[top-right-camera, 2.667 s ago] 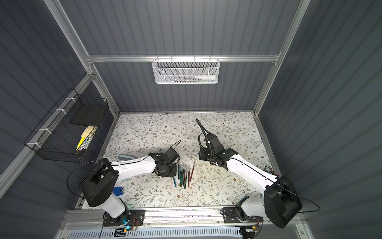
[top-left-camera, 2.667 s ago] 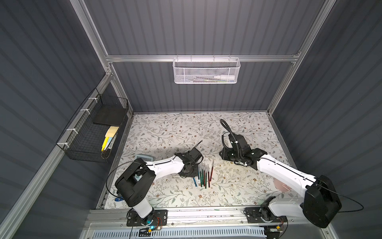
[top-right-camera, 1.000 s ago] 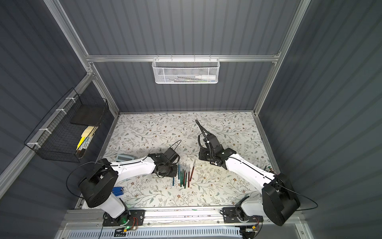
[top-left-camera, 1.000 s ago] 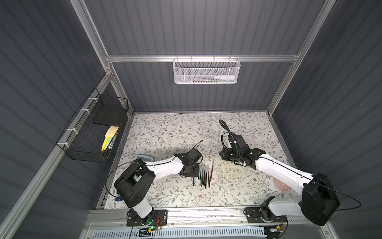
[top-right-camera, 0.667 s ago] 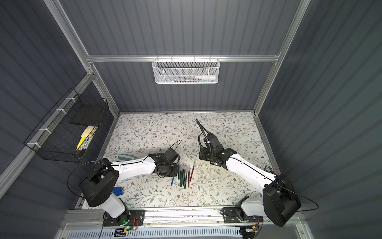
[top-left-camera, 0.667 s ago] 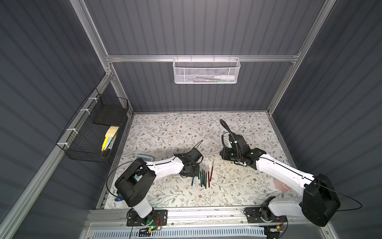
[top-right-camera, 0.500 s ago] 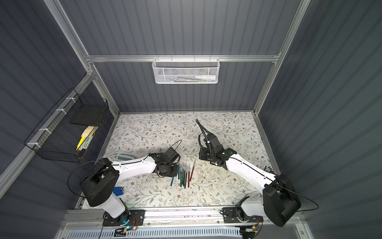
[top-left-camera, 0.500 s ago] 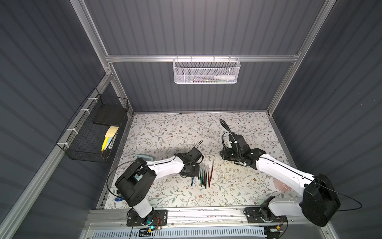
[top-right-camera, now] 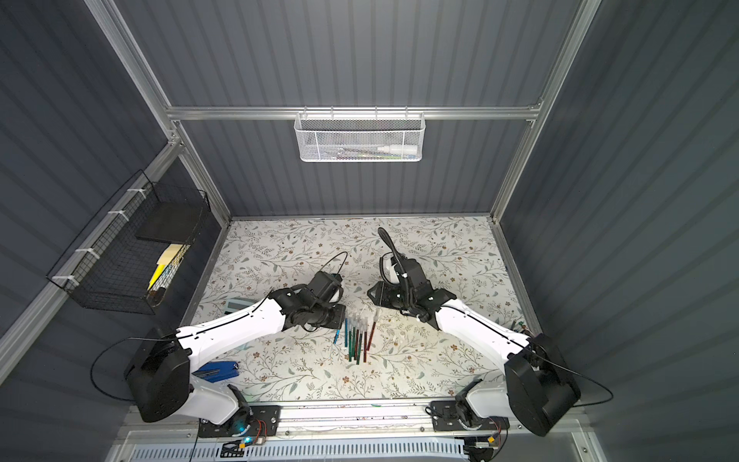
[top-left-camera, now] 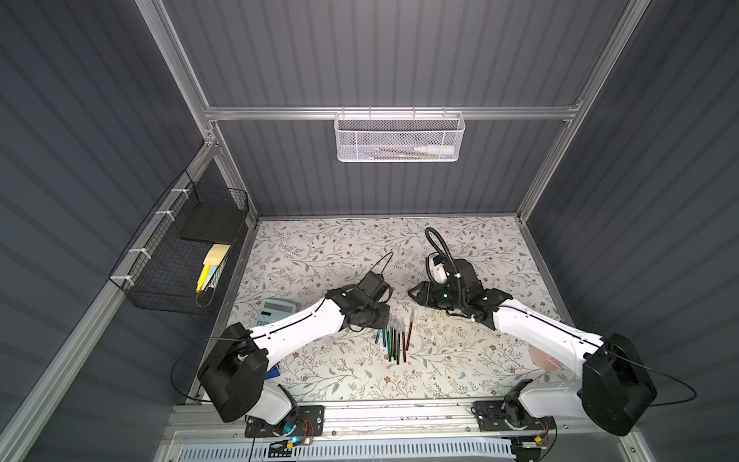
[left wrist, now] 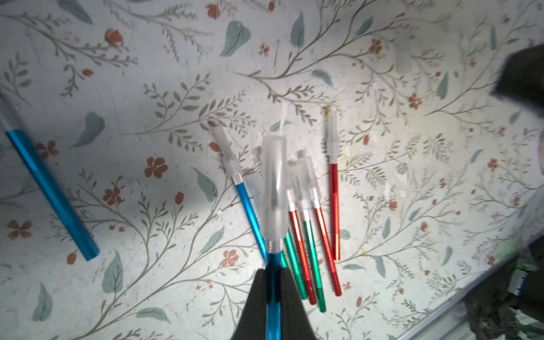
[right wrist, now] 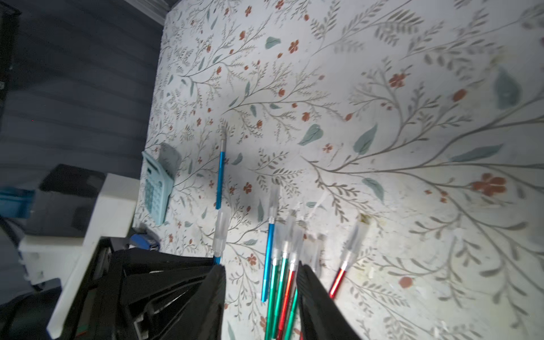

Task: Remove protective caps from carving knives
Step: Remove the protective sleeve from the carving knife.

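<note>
Left gripper [left wrist: 273, 284]: I see it clamped tight on a blue carving knife [left wrist: 273, 262], held above the bundle.
Cap [left wrist: 274, 188]: on that knife's tip.
Right gripper [right wrist: 260, 294]: jaws partly apart, gripping nothing, over the bundle.
Other knives [top-left-camera: 396, 344]: capped, bunched on the floral table [top-left-camera: 320, 248].
Bare blue knife [right wrist: 219, 176]: lies apart from the bundle.

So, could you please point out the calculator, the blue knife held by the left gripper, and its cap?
calculator [right wrist: 154, 191], right wrist view, keypad.
blue knife [left wrist: 272, 259], left wrist view, handle just below its cap.
cap [left wrist: 274, 182], left wrist view, its middle.
</note>
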